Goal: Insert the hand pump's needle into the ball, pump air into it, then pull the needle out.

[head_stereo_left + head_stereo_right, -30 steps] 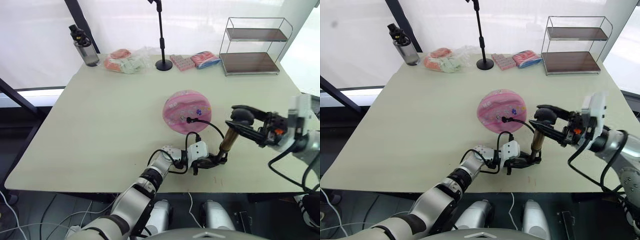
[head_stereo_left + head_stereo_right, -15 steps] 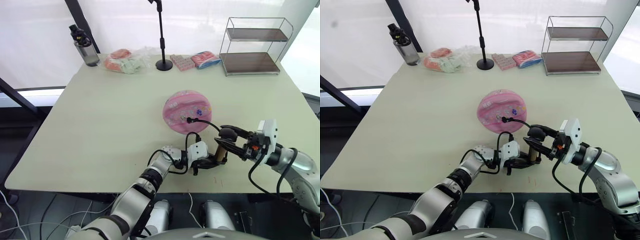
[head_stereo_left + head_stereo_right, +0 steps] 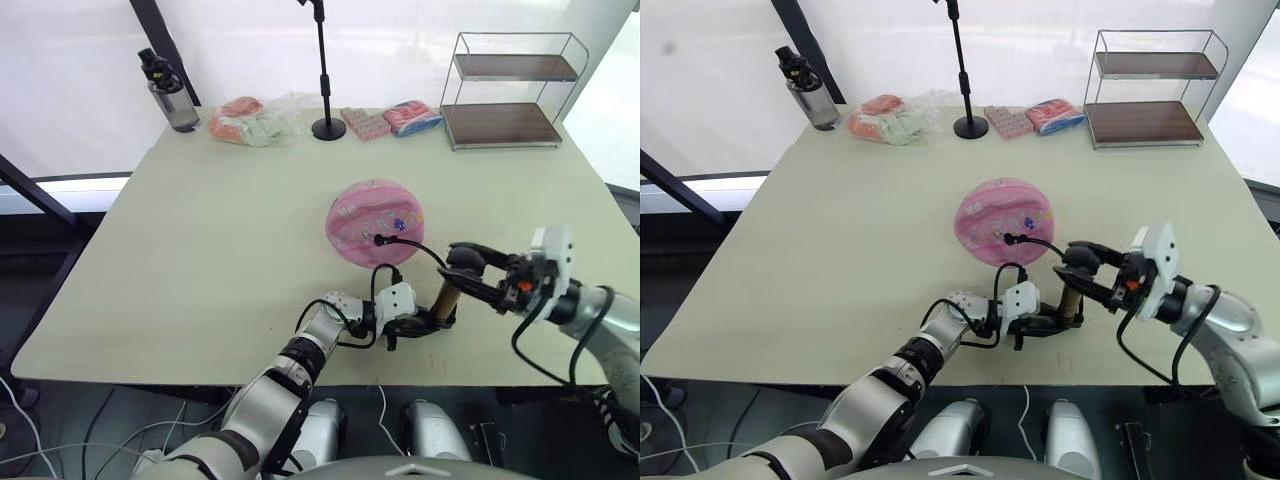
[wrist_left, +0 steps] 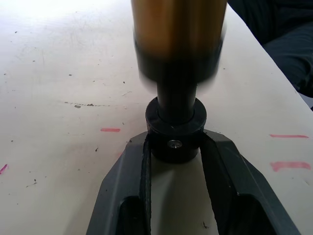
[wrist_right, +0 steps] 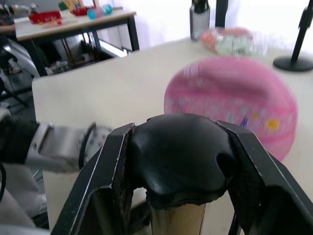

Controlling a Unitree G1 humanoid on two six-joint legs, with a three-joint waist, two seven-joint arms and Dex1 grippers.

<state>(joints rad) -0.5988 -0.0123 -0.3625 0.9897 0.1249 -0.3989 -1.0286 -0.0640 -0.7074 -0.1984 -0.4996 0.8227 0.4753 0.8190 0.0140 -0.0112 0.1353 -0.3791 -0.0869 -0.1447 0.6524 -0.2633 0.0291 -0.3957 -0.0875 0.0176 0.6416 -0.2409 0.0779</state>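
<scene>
Both my grippers hold the hand pump (image 3: 443,297) beside the ball (image 3: 374,222)

My left gripper (image 4: 175,147) clamps the pump's black base cap at the table's (image 3: 200,250) near edge; my right gripper (image 5: 178,161) is closed round the knob handle (image 5: 181,156). The hose (image 3: 415,246) arcs to the needle (image 3: 379,239), seated in the ball mid-table

Over the last second the right gripper (image 3: 466,266), closed on the black knob handle (image 5: 181,156) of the hand pump (image 3: 444,297), first went down toward the table (image 3: 200,240) and pushed the handle and the gold cylinder nearly onto the base. After that it came up again a little, so a short part of the black rod under the cylinder showed once more, but it stood lower than one second before.
</scene>
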